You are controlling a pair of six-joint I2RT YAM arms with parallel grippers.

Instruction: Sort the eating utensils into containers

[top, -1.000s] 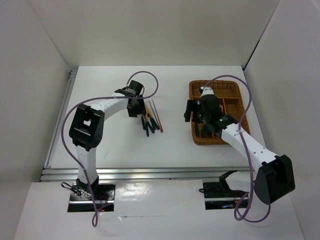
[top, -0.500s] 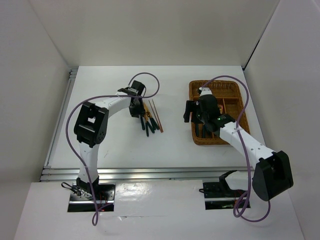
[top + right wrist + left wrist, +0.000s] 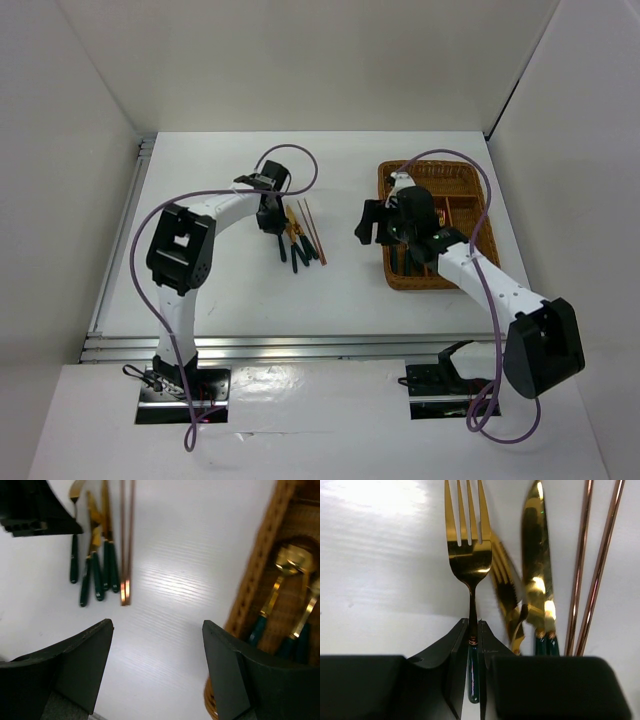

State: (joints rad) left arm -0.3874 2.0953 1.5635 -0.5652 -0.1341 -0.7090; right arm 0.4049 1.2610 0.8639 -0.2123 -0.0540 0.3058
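Note:
In the left wrist view my left gripper is shut on the neck of a gold fork with a dark green handle, lying on the white table. Beside it lie a second fork, a gold knife and two thin brown chopsticks. From above, the left gripper sits at the far end of this pile. My right gripper is open over bare table between the pile and the woven tray. Gold spoons lie in one compartment.
The wicker tray stands right of centre, with the right arm crossing its near half. White walls close in the table on three sides, and a metal rail runs along the left edge.
My left gripper has closed on the fork's neck. The right gripper has swung left off the tray's edge toward the pile, still open.

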